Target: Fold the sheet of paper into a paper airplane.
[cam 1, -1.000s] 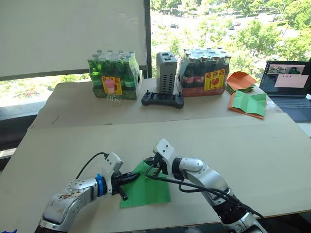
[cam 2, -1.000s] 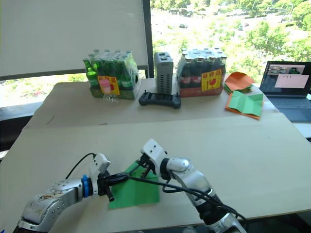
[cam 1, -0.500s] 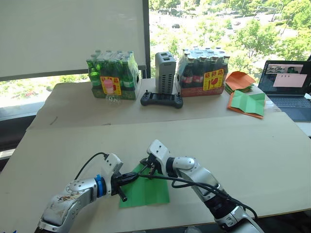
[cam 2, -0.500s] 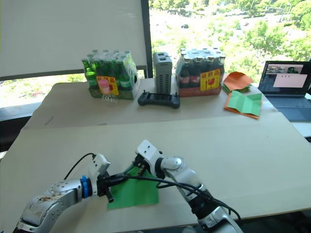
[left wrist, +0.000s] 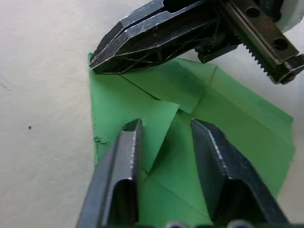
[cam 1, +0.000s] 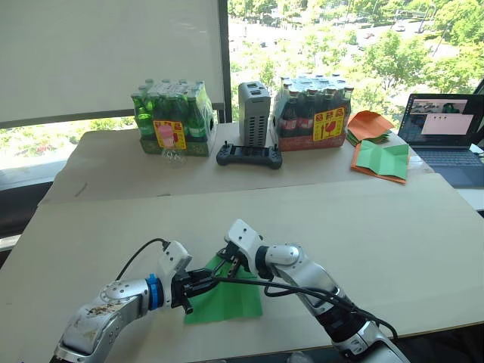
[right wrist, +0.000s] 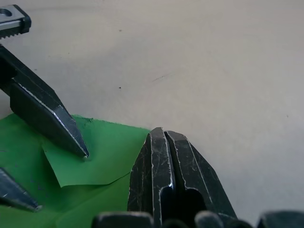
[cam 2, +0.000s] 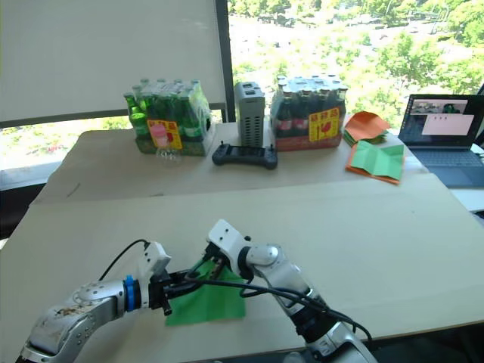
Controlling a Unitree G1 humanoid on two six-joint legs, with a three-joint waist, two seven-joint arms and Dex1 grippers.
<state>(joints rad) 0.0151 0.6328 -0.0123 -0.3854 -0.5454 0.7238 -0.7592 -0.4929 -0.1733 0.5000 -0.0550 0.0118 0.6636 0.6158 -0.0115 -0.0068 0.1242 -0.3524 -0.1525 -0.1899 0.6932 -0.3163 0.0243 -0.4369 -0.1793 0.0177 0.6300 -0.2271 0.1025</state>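
Paper [cam 1: 231, 299] lies flat on table [cam 1: 393, 227], near front edge, w/ one corner flap folded over. Both arms reach low & inward, forearms nearly level w/ tabletop, meeting over the sheet's far-left corner. Left gripper [left wrist: 164, 126] points right across the paper, fingers [left wrist: 124, 156] apart, straddling the folded flap's tip, gripping nothing. Right gripper [right wrist: 164, 142] angles down from the right, fingers closed tight together, tip pressed on paper's corner edge.
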